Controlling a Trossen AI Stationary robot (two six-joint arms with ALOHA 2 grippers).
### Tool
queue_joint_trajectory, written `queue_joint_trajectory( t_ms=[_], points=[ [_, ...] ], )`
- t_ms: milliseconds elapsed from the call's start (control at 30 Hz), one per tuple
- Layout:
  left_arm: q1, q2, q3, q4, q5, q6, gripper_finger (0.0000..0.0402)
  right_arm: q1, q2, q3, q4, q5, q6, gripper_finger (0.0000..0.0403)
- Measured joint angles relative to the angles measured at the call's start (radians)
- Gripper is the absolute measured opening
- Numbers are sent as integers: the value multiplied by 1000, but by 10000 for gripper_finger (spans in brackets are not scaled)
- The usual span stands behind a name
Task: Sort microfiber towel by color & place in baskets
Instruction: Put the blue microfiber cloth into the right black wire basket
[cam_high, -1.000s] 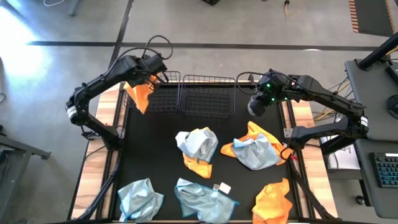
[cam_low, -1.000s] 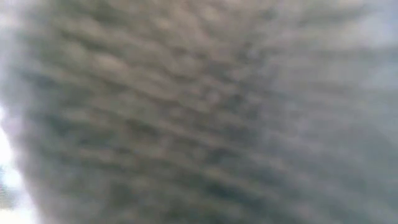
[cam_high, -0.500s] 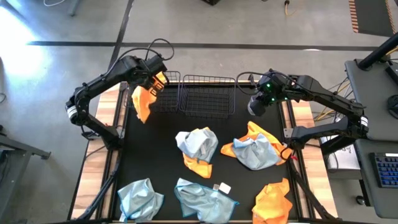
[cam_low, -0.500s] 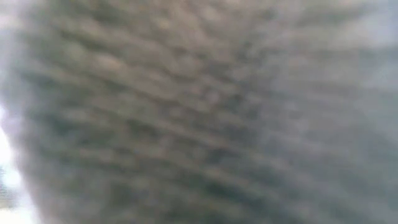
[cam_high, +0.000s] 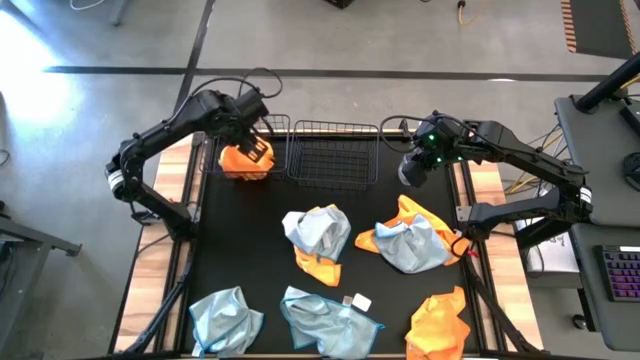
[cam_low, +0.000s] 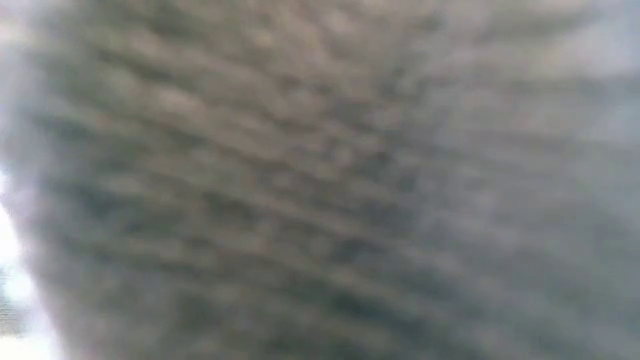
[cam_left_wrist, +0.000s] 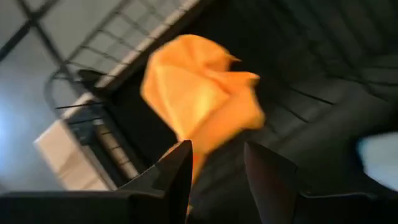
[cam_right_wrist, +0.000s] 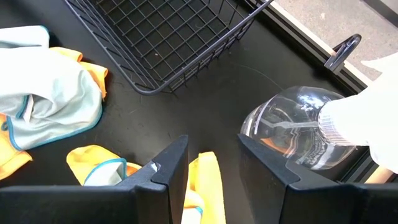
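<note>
Orange towel (cam_high: 245, 159) dropped into left basket (cam_high: 212, 172), right basket (cam_high: 333, 153) bare

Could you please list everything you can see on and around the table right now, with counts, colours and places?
Wire baskets: two, black, side by side at the table's far edge, left basket, right basket.
Orange towel: one, in the left basket.
Blue-grey towels: about four, two mid-table, two at the near edge.
Other orange towels: about three, under the mid-table blue ones, one near right.
Spray bottle: one, clear, right of the right basket.
Left pincer: open, above the left basket.
Right pincer: open, beside the right basket.
</note>
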Motion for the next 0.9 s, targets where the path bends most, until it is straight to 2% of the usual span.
queue_joint_trajectory(
  t_ms=[233, 700, 900],
  points=[
    [-146, 0, 0, 3, 21, -2, 130, 0, 0, 0, 1, 0, 2, 125],
    [-453, 0, 0, 7, 38, -184, 129, 0, 0, 0, 4, -2, 86, 125],
    [-564, 0, 0, 103, 38, -236, 129, 0, 0, 0, 6, -2, 97, 125]
  ],
)
